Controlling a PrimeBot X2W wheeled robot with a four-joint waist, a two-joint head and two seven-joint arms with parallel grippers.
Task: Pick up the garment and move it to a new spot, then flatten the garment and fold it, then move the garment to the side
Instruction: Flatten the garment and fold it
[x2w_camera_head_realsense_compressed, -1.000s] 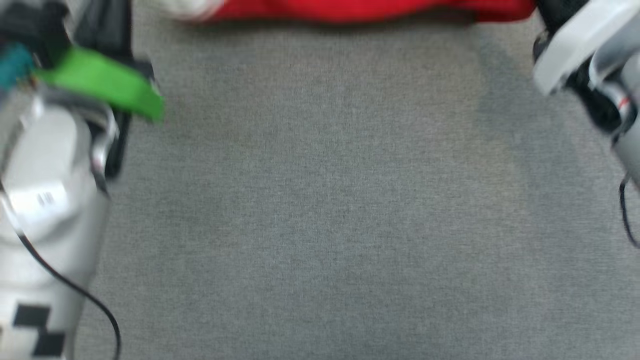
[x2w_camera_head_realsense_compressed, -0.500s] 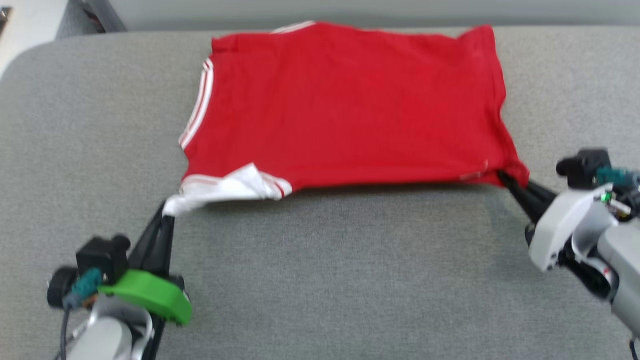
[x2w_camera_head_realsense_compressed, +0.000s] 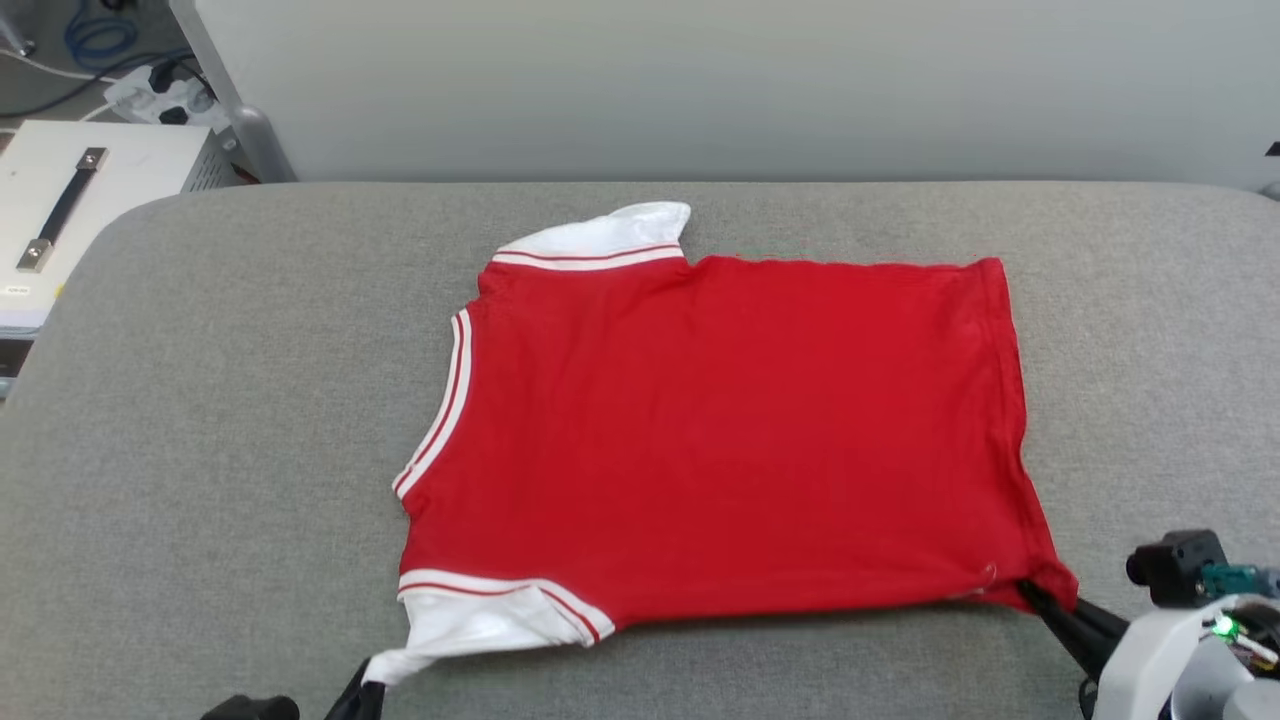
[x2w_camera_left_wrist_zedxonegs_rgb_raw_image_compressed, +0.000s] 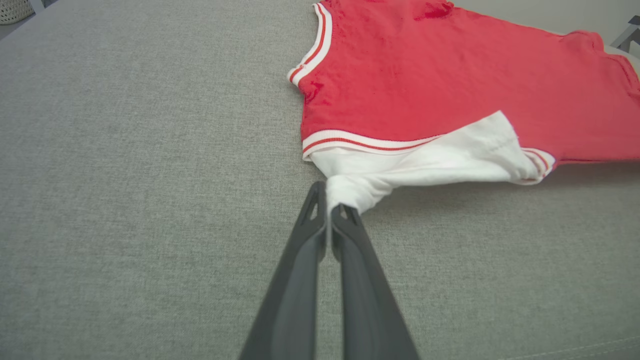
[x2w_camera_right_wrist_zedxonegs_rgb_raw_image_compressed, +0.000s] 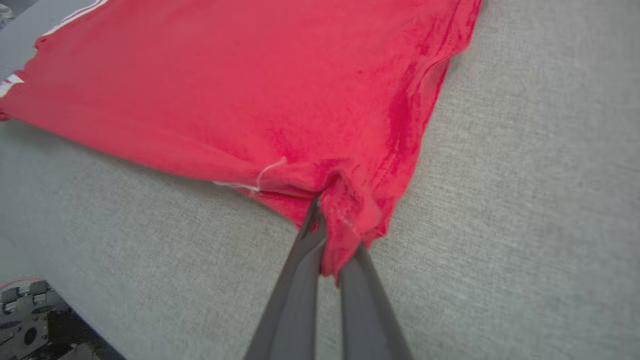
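Note:
The garment (x2w_camera_head_realsense_compressed: 720, 430), a bright red T-shirt with white sleeves and striped trim, lies spread flat on the grey padded surface (x2w_camera_head_realsense_compressed: 220, 420), neck to the left. My left gripper (x2w_camera_head_realsense_compressed: 362, 688) is shut on the tip of the near white sleeve (x2w_camera_left_wrist_zedxonegs_rgb_raw_image_compressed: 425, 165) at the bottom edge of the head view. In the left wrist view the left gripper (x2w_camera_left_wrist_zedxonegs_rgb_raw_image_compressed: 330, 202) pinches that bunched white cloth. My right gripper (x2w_camera_head_realsense_compressed: 1030, 592) is shut on the near right hem corner; in the right wrist view the right gripper (x2w_camera_right_wrist_zedxonegs_rgb_raw_image_compressed: 327, 235) clamps red fabric, with a loose white thread (x2w_camera_right_wrist_zedxonegs_rgb_raw_image_compressed: 267, 172) just left of it.
A white box with a dark handle (x2w_camera_head_realsense_compressed: 70, 200) stands off the surface's far left corner, with cables and a power strip (x2w_camera_head_realsense_compressed: 150, 90) behind it. A pale wall (x2w_camera_head_realsense_compressed: 740, 90) runs along the far edge. Bare grey padding surrounds the shirt.
The head camera has tilted up, so the whole picture has shifted down and the far sleeve and wall came into view. Both grippers stay shut on the shirt's near corners.

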